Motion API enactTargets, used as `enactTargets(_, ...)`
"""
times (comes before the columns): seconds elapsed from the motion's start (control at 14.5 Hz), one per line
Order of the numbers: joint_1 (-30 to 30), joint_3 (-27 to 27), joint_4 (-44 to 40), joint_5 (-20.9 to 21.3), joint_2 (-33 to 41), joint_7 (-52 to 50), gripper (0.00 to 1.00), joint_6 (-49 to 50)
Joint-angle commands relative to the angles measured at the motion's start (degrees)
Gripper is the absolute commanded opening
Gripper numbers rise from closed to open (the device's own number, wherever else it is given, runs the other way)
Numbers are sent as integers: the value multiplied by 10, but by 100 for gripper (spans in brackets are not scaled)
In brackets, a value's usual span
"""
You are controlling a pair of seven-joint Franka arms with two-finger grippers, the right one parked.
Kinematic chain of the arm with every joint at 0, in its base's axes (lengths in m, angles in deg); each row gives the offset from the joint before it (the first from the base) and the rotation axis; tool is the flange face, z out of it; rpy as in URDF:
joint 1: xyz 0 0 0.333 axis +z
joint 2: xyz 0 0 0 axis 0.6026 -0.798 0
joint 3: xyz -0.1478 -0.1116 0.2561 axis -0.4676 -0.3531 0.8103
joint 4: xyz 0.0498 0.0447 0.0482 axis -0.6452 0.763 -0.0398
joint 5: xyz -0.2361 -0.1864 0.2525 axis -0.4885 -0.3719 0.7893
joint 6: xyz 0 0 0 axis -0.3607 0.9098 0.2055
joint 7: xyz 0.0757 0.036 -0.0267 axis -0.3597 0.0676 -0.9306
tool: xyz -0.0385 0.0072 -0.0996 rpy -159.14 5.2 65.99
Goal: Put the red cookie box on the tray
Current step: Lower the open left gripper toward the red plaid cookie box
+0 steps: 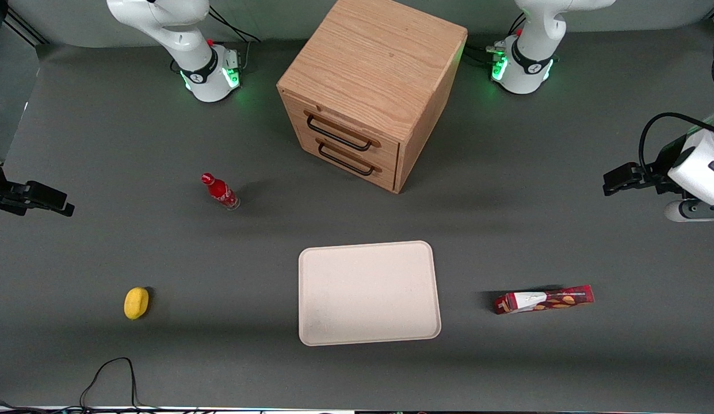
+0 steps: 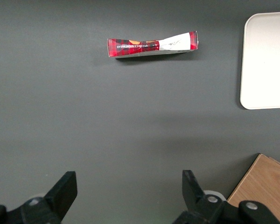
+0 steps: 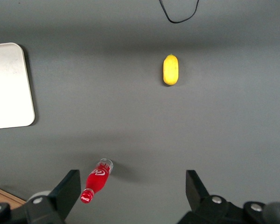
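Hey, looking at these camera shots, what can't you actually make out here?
- End effector, wrist view: open above the table, but its body is cut off by the frame edge.
- Red cookie box, front view: print too small to read.
- Wooden cabinet, front view: drawers shut, contents hidden.
- Tray, wrist view: partly cut off by the frame edge.

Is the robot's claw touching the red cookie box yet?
Apart. The left wrist view shows the open gripper with bare grey table between its fingers and the red cookie box, which lies beside the tray.
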Motion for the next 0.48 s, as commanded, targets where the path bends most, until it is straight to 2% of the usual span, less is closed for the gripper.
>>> enactTargets(0.0, 1, 0, 9, -8, 13, 7, 100, 9)
enactTargets(0.41, -3, 0, -9, -9, -6, -2, 100, 2)
